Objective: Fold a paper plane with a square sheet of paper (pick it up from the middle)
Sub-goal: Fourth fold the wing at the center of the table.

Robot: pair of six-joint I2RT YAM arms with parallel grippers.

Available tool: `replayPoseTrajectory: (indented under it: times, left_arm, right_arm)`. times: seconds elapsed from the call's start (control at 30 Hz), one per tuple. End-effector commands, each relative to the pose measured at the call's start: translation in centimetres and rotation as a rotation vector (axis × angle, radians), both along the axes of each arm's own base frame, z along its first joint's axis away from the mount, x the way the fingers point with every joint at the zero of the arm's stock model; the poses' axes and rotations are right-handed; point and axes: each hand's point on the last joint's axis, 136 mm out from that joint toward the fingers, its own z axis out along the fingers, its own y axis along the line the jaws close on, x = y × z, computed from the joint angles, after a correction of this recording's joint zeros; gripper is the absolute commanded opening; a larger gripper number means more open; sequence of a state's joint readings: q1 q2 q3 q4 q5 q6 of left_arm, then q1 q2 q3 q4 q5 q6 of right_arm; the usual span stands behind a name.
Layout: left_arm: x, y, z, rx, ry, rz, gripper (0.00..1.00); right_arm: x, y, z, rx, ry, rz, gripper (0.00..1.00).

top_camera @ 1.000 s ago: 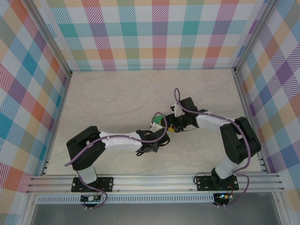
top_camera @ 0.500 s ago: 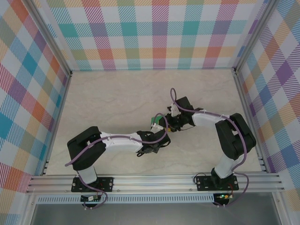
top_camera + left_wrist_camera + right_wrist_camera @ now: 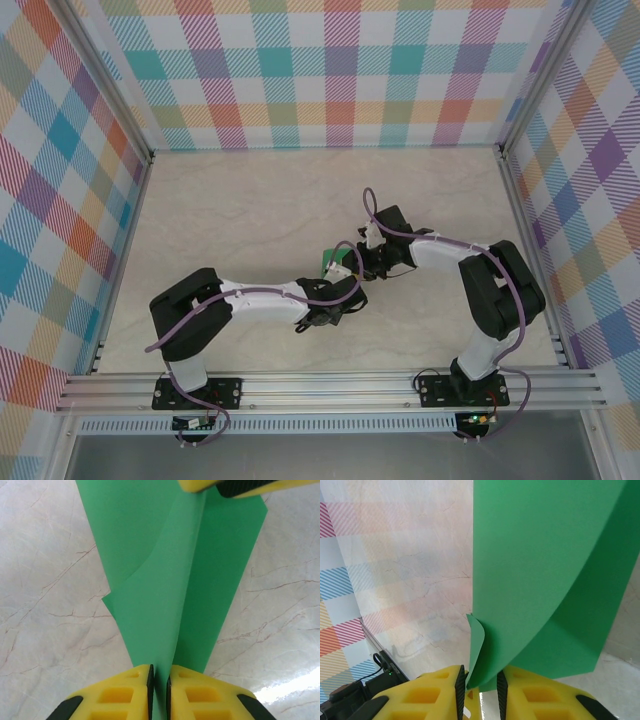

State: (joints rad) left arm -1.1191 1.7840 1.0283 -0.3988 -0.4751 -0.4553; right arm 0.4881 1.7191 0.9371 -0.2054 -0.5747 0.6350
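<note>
1. Paper sits over the middle of the bench, between the two arms. It looks lifted off the surface.
2. It is partly folded, not a flat square: one lengthwise centre crease, overlapping flaps, narrowing toward one end. Judged roughly midway to a plane.
3. Left pincer: jaws nearly together, clamped on the narrow end right at the crease.
4. Right pincer: jaws close together at the other end, with the paper's edge in the slot and a small curl beside it. Cannot tell whether it bites or only brackets the sheet.
5. Left to do, as judged: wing folds are not visible, the sheet bows loosely in the right wrist view, and the creases likely need pressing. No finished dart yet.
</note>
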Motion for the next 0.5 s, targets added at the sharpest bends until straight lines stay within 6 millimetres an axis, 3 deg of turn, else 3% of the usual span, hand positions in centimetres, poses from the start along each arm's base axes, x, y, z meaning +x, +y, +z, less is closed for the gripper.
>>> replayPoseTrajectory:
  times: [0.0,0.47]
  left_arm:
    - [0.13,-0.09,0.21,0.035,-0.026,-0.001,0.17]
    - [0.19,0.41,-0.30,0.066,-0.030,0.002,0.17]
  right_arm:
    - [-0.28,0.20,0.07,-0.006,0.001,0.029,0.23]
    - [-0.16,0.27,0.14,-0.006,0.000,0.033,0.13]
